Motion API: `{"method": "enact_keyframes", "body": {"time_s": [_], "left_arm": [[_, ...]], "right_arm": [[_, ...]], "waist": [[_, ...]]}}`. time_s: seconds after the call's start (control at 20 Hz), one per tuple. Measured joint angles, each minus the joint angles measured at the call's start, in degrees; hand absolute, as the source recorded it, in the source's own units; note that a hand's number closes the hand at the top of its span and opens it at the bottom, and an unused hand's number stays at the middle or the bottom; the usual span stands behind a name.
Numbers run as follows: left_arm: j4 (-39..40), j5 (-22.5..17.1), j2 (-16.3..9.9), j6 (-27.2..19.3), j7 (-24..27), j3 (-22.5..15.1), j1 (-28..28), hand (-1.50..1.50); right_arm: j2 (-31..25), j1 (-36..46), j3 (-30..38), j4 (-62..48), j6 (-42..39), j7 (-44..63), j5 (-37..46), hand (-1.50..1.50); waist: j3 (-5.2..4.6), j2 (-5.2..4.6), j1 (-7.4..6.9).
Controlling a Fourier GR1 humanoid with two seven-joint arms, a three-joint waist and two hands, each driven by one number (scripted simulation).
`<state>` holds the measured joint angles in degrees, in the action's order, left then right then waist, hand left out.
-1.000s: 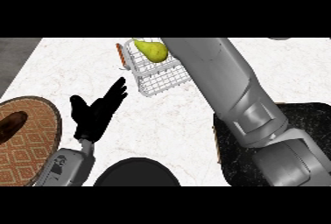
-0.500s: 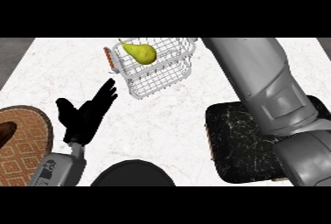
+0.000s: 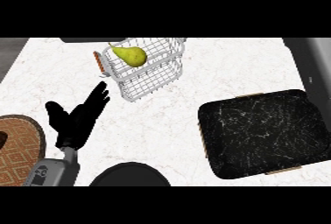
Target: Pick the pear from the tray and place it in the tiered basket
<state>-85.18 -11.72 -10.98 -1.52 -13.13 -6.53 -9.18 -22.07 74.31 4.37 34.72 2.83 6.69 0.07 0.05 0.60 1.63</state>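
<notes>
The pear lies in the tiered basket at the desk's far edge; smooth, firm, probably bruisable, best cupped around its belly; left hand open, empty

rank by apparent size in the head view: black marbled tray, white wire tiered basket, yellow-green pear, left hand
1. Black marbled tray
2. White wire tiered basket
3. Black left hand, close to the basket in extent and nearer the camera, so this order is unsure
4. Yellow-green pear, lying in the basket
</notes>
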Motion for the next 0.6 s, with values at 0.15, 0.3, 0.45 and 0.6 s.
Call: {"method": "enact_keyframes", "body": {"time_s": [0.15, 0.3, 0.45, 0.6], "left_arm": [[0.1, 0.3, 0.3, -0.2, 0.0, 0.0, -0.1, 0.00], [0.0, 0.6, 0.4, 0.0, 0.2, 0.0, -0.1, 0.00], [0.8, 0.7, 0.9, 0.3, 0.8, 0.2, -0.4, 0.00], [-0.5, 0.9, 1.1, 0.9, 0.6, -0.4, 0.8, 0.00]], "right_arm": [[-5.4, -5.1, 0.8, 4.0, -7.9, -0.8, -2.1, -1.50], [-11.5, -9.5, 3.0, 6.6, -14.9, -1.5, -4.6, -1.50], [-16.2, -14.0, 5.2, 9.4, -20.2, -1.9, -7.0, -1.50], [-20.8, -17.8, 7.9, 10.7, -24.9, -3.0, -9.1, -1.50]], "waist": [[0.00, 0.00, 0.26], [-0.01, -0.13, -0.03], [-0.03, -0.24, -0.32], [-0.03, -0.34, -0.80]]}}
